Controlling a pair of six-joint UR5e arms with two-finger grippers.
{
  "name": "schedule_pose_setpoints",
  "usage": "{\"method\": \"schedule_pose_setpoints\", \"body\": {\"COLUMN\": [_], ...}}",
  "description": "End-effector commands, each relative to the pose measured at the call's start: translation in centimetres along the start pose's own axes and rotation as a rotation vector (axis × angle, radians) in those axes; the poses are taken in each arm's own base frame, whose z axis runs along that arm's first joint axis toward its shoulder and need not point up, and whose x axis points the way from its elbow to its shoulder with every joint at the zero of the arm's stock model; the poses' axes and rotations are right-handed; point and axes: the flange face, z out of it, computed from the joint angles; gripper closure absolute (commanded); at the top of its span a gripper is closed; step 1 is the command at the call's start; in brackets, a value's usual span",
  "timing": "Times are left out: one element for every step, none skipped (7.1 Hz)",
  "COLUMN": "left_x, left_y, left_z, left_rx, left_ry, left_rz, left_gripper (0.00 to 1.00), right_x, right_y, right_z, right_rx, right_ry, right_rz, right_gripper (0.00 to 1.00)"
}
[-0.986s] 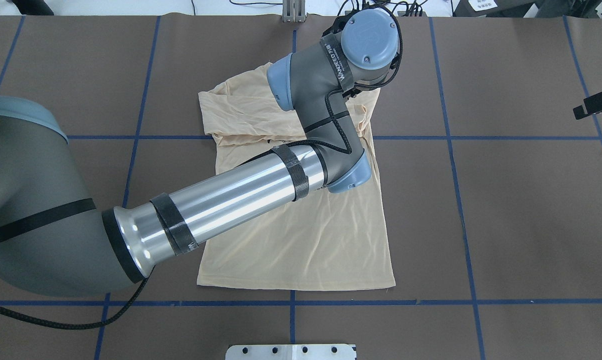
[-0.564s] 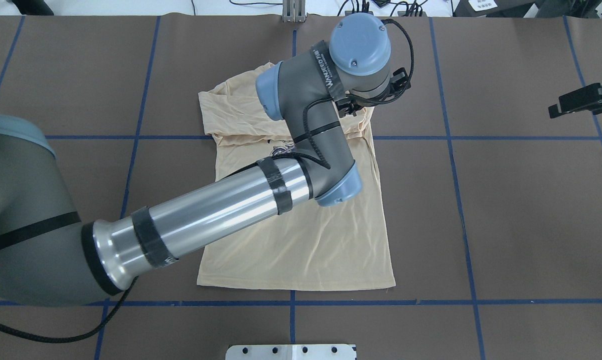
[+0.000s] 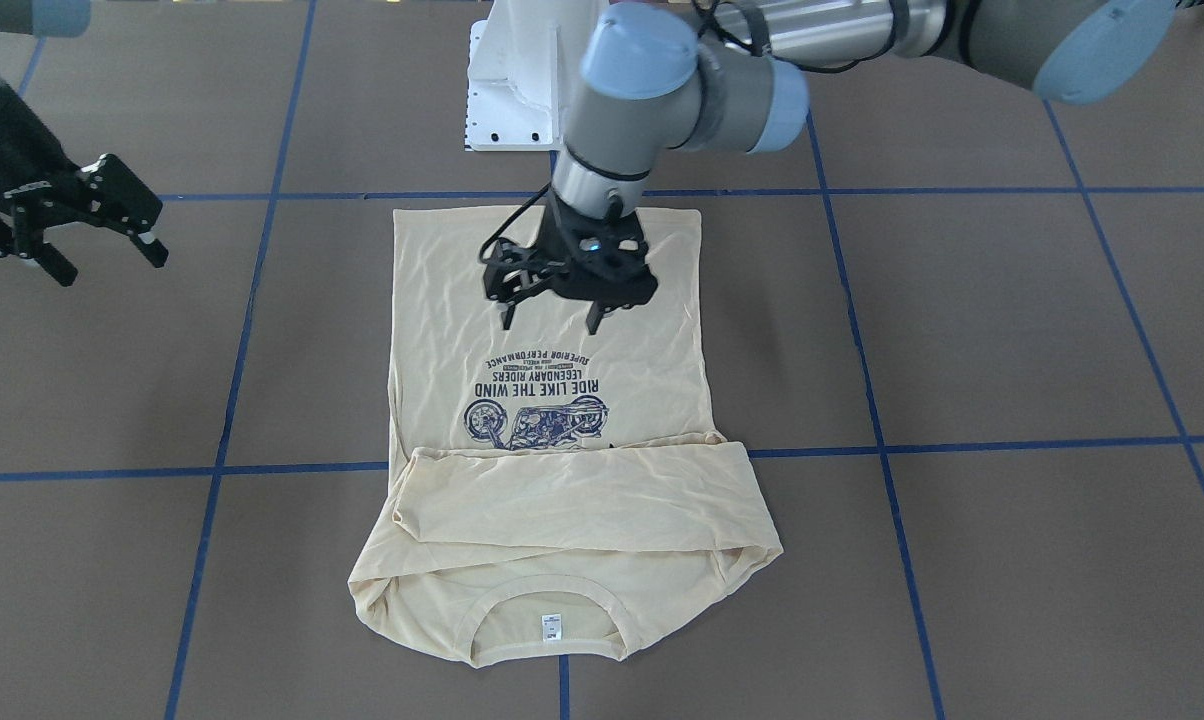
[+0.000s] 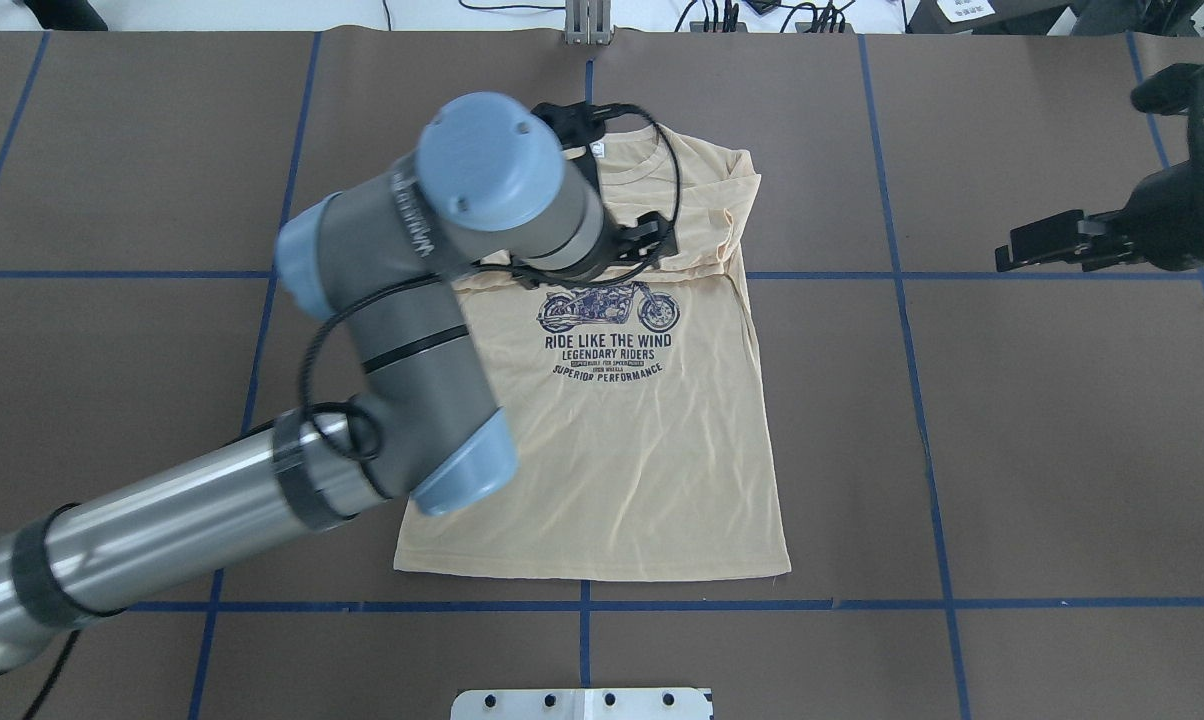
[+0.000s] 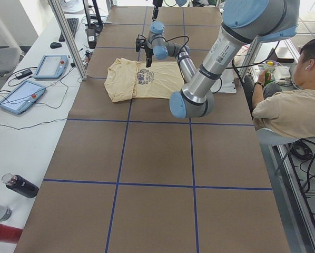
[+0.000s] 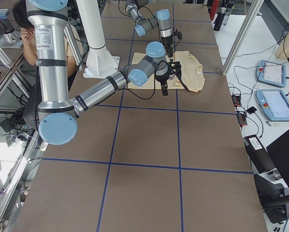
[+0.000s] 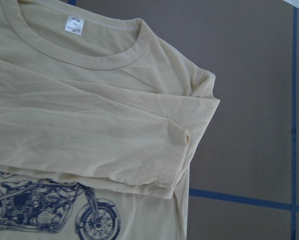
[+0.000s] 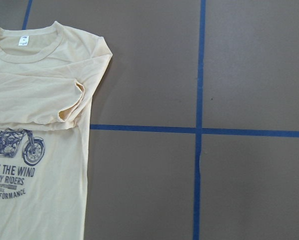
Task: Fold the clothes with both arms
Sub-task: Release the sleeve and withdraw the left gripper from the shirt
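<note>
The cream-yellow T-shirt [image 3: 442, 300] lies flat on the brown table with its navy motorcycle print [image 4: 609, 308] facing up. Its neck [image 7: 104, 60] points away from the robot. A sleeve is folded across the chest [image 3: 572, 500], just above the print. My left gripper [image 3: 552, 315] hangs open and empty above the shirt's middle, touching no cloth. In the overhead view the left wrist [image 4: 492, 170] hides part of it. My right gripper [image 3: 102, 260] is open and empty, off to the shirt's side over bare table [image 4: 1052, 250]. The right wrist view shows the shirt's edge [image 8: 34, 100].
Blue tape lines [image 4: 862, 605] grid the brown table. The white pedestal base [image 3: 512, 90] stands just behind the shirt's hem. A person [image 5: 294, 105] sits beside the table. Touch-screen pendants [image 5: 20, 95] and bottles [image 5: 20, 185] lie on the side bench.
My left arm has swung back from the shirt's far right shoulder toward the left, uncovering the print and neck. My right gripper has moved further in from the right edge.
</note>
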Motion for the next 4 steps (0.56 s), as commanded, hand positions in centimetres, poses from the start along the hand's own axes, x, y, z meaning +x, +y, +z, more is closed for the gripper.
{"method": "schedule_pose_setpoints", "body": {"left_x": [-8.9, -10.5, -11.8, -13.4], "left_y": [4.4, 7.4, 10.4, 13.7], "left_z": [-4.0, -3.8, -2.2, -0.8], "left_rx": [-0.017, -0.057, -0.054, -0.075], "left_ry": [-0.027, -0.044, -0.082, -0.09], "left_rz": [0.062, 0.075, 0.094, 0.08], "left_gripper": [0.0, 0.0, 0.0, 0.0], "right_x": [-6.1, -8.2, -9.7, -10.4], "right_y": [6.0, 9.5, 12.5, 14.1], "right_z": [3.4, 5.8, 7.4, 8.1], "right_rx": [0.024, 0.036, 0.051, 0.046], "right_ry": [0.013, 0.039, 0.053, 0.056], "right_rz": [0.037, 0.041, 0.037, 0.035], "right_gripper": [0.0, 0.0, 0.0, 0.0]}}
